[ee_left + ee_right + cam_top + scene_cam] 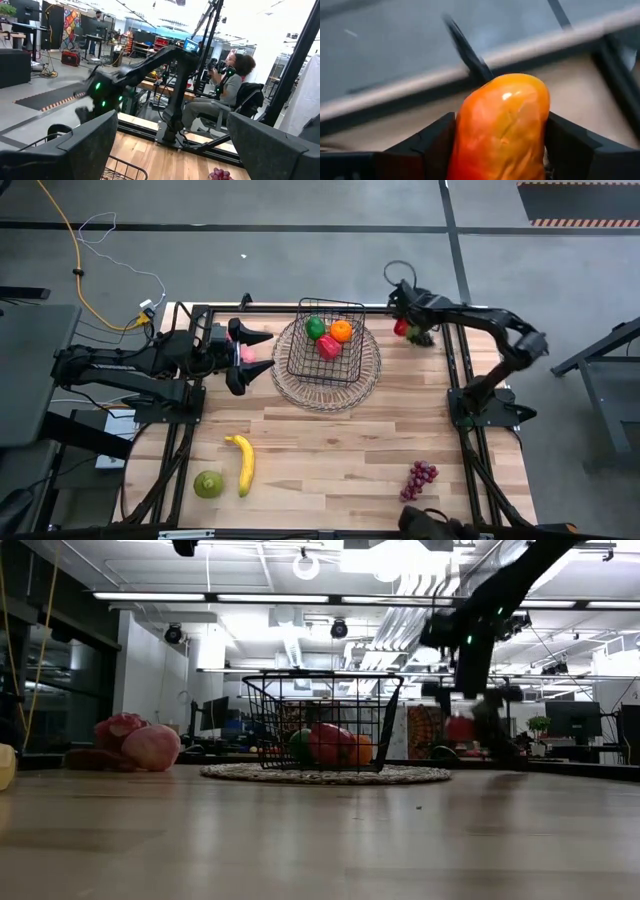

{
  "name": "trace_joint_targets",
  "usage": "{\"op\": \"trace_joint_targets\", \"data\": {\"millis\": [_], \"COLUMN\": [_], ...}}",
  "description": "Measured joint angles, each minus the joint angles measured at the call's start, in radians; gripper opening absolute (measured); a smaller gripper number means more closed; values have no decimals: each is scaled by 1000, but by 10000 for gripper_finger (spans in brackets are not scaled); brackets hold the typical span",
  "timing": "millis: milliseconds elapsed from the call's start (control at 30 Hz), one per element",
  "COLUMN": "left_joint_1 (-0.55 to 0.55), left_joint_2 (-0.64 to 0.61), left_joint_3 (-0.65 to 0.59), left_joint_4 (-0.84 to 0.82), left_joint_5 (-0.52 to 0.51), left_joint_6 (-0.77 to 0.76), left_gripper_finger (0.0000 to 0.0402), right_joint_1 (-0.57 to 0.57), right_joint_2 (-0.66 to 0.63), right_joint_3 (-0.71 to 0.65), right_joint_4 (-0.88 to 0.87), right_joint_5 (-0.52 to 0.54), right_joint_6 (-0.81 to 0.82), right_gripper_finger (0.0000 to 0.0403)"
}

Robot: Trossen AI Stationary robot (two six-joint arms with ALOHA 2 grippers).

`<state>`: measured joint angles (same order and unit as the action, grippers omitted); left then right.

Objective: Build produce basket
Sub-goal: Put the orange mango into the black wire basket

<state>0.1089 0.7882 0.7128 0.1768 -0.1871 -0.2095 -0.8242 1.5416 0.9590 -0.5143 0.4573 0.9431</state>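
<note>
Right pincer (497, 137) sits at the far right corner of the bench (330, 450), its fingers pressed against both flanks of a red-orange fruit (500, 125); in the wrist view the fruit fills the gap wholly, so I judge it gripped. The step in hand is the pick-up of this piece, with a dark grape bunch (422, 337) far off at the near right of the bench. The basket (327, 340) stands well to this pincer's side, toward the bench's middle, on a round woven tray (370, 375), and already holds a green fruit (315, 327), an orange (341, 331) and a red pepper (329, 347). Next comes a carry over the near wire rim, and a release inside; the rim stands tall, so height is needed first. The bench edge and frame rail lie close behind the pincer, while open board lies toward the basket. Left pincer (255, 355) waits wide open just beside the basket's other side, over the pink dragon fruit (247, 355), narrowing room there.
</note>
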Motion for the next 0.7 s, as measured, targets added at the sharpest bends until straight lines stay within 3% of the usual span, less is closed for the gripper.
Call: {"op": "trace_joint_targets", "data": {"millis": [200, 367, 533, 700], "left_joint_1": [0, 0, 0, 0], "left_joint_2": [0, 0, 0, 0], "left_joint_3": [0, 0, 0, 0], "left_joint_4": [0, 0, 0, 0], "left_joint_5": [0, -5, -8, -11], "left_joint_6": [1, 1, 1, 1], "left_gripper_finger": [362, 362, 362, 362], "right_joint_1": [17, 103, 279, 502], "right_joint_2": [-267, -462, -571, -594], "right_joint_3": [3, 4, 4, 4], "right_joint_4": [121, 226, 257, 254], "right_joint_5": [1, -118, -226, -224], "right_joint_6": [-236, -394, -502, -562], "right_gripper_finger": [255, 255, 255, 255]}}
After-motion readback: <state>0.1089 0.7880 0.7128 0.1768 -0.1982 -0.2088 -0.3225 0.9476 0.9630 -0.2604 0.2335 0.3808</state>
